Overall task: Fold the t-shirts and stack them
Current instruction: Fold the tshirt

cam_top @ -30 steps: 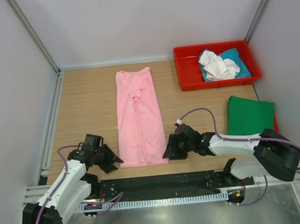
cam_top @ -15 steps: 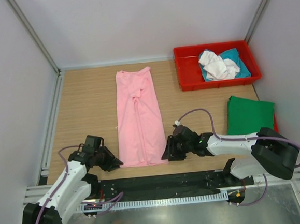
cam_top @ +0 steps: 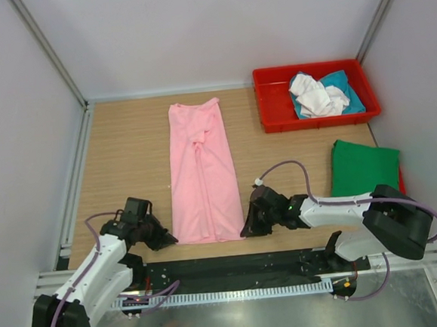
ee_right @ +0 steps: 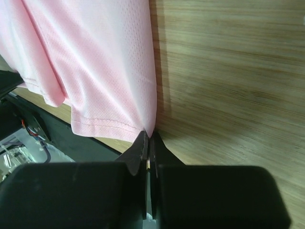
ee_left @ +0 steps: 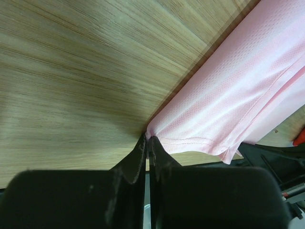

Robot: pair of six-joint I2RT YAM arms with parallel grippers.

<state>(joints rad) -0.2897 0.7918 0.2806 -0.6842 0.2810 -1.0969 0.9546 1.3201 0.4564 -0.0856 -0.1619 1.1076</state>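
Two hem corners pinched | left gripper [ee_left: 147, 142] closed on near-left corner of pink t-shirt [cam_top: 202, 172] | right gripper [ee_right: 148, 138] closed on near-right corner | shirt flat, lengthwise on table [cam_top: 127, 155] | red tray [cam_top: 276, 121]: white t-shirt [cam_top: 315, 95], teal t-shirt [cam_top: 352, 101] | green t-shirt [cam_top: 364, 167] right | pinches clear only in wrist views

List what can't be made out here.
- Top view: left hand and right hand grips on pink t-shirt, too small.
- Wrist views: hem depth between fingers, hidden by the fingers.
- Top view: shirt count in red tray, crumpled heap.
- Top view: red thing under green t-shirt, mostly covered.
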